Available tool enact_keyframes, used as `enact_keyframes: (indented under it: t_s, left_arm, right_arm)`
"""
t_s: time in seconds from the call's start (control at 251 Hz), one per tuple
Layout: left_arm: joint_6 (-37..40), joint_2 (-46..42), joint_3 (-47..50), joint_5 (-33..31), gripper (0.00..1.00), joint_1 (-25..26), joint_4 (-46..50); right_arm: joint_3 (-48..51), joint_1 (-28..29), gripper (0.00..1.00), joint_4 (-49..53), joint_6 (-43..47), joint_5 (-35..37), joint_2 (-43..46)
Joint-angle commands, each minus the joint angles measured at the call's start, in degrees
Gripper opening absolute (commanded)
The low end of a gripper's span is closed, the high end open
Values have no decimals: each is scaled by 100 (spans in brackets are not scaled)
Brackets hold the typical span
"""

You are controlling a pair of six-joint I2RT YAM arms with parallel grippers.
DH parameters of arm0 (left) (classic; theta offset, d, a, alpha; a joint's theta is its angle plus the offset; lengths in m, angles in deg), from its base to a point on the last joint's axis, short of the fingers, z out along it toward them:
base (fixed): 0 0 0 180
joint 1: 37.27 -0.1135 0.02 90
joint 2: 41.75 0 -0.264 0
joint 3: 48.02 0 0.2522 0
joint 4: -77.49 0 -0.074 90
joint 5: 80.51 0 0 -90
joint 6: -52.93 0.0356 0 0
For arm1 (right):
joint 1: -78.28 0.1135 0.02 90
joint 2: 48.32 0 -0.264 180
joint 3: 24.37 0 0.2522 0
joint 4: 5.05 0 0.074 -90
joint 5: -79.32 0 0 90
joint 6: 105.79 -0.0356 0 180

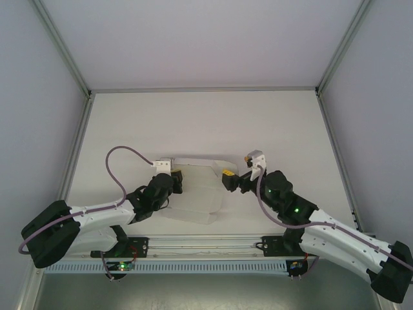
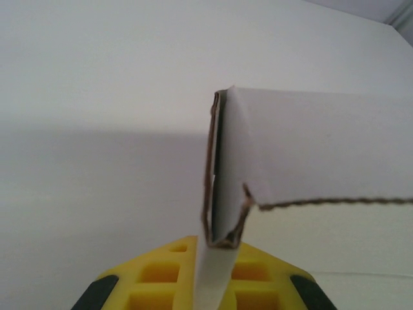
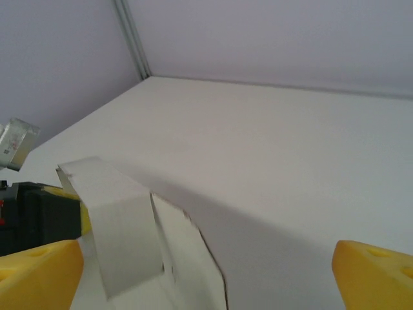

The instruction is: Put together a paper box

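The white table [image 1: 193, 123] is open from 9 through 12 to 3 o'clock, up to the framed walls [image 1: 32, 97]. The part-folded paper box [image 1: 197, 200] sits near the table's 6 o'clock edge. White on white, its far outline is hard to trace from above. The left gripper [image 1: 175, 183], at the box's 9 o'clock, is clamped on a raised flap [image 2: 310, 142] whose lower end is hidden between the yellow pads. The right gripper [image 1: 227, 181], at 3 o'clock, has its fingers [image 3: 39, 271] wide apart. They are cut off at the bottom of the right wrist view, and I cannot tell whether they touch the card.
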Motion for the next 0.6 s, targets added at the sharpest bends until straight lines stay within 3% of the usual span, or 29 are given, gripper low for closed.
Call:
enact_keyframes:
  t_s: [0.0, 0.215, 0.595]
  left_arm:
    - [-268, -290, 123, -607, 0, 66, 88]
    - [-329, -749, 195, -615, 0, 69, 200]
    - [-86, -843, 197, -269, 0, 68, 106]
  right_arm:
    - [132, 17, 98, 1187, -1039, 222, 401]
    - [635, -118, 98, 1636, -1309, 339, 934]
    - [942, -273, 98, 286, -905, -84, 445]
